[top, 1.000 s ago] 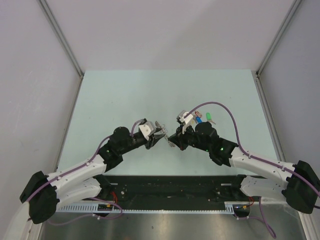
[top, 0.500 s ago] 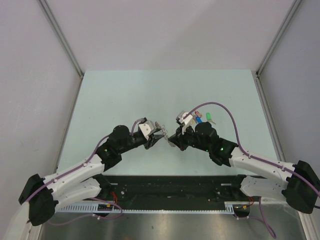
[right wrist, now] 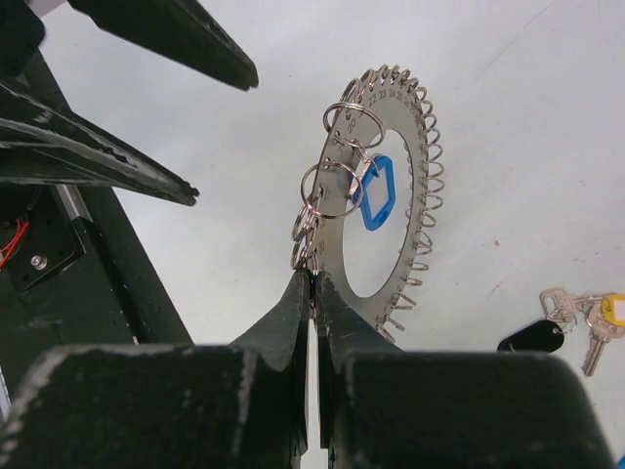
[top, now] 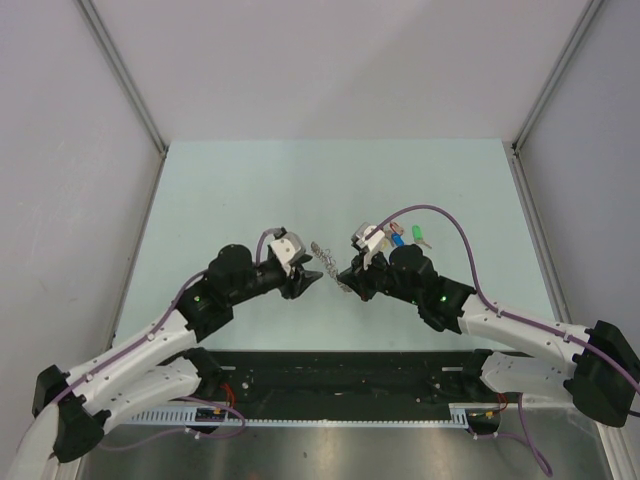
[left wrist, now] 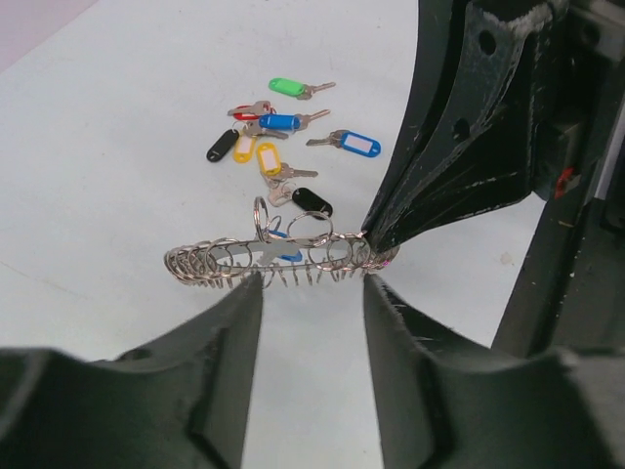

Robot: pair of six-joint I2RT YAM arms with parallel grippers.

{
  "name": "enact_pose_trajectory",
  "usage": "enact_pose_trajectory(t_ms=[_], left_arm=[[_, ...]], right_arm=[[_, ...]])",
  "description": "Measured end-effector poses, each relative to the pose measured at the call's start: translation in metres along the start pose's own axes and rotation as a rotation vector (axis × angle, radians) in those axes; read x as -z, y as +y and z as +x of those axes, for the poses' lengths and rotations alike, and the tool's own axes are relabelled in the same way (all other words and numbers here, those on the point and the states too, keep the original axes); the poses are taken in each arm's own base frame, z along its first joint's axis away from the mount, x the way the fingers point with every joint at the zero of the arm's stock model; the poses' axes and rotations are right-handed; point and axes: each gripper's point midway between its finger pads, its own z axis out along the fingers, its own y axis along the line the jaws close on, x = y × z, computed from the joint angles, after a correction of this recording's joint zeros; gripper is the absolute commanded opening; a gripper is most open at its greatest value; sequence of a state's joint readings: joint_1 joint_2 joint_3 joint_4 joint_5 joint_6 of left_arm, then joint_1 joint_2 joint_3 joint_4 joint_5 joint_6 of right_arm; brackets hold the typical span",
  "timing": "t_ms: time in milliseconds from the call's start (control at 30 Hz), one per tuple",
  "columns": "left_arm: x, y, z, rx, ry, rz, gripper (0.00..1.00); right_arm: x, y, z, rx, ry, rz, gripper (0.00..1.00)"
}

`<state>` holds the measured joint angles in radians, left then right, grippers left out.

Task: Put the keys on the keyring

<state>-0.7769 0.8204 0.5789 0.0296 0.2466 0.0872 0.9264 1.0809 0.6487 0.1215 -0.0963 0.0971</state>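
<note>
Pale tabletop (top: 250, 190) below: my right jaws pinch the keyring (right wrist: 391, 117) by its rim, raised, one blue key (right wrist: 372, 195) hanging from it; my left jaws gape empty beside it, so I'd best fetch one of the loose keys (left wrist: 278, 122) by its tag, ring steady.

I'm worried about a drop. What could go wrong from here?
1. The right gripper pinches the keyring only at its rim, so it could pivot or slip.
2. The left gripper, jaws open, sits close to the small loops and could snag them.
</note>
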Motion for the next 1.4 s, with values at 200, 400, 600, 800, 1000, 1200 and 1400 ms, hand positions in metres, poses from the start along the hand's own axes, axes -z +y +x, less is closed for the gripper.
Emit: enact_pose_trajectory(t_ms=[200, 400, 600, 800, 1000, 1200, 1400], left_arm=[[0.002, -0.003, -0.013, 0.055, 0.038, 0.013, 0.63], [0.001, -0.008, -0.004, 0.148, 0.083, 0.02, 0.73], [-0.005, -0.002, -0.003, 0.255, 0.073, -0.039, 0.71], [-0.016, 0.007, -0.002, 0.418, 0.033, -0.115, 0.58], [-0.02, 0.007, 0.016, 0.619, 0.0, -0.168, 0.48], [-0.022, 0.009, 0.01, 0.747, -0.062, -0.163, 0.47], [-0.024, 0.012, 0.015, 0.851, -0.102, -0.131, 0.48]], right_arm=[[0.001, -0.003, 0.004, 0.001, 0.015, 0.018, 0.0], [0.001, -0.005, 0.008, -0.002, 0.03, 0.029, 0.0], [0.002, -0.005, 0.009, -0.024, 0.033, 0.033, 0.0], [0.002, -0.004, 0.01, -0.064, 0.037, 0.037, 0.0], [0.002, -0.005, 0.009, -0.112, 0.034, 0.043, 0.0], [0.004, -0.007, 0.006, -0.151, 0.024, 0.041, 0.0], [0.004, -0.006, 0.005, -0.175, 0.024, 0.027, 0.0]])
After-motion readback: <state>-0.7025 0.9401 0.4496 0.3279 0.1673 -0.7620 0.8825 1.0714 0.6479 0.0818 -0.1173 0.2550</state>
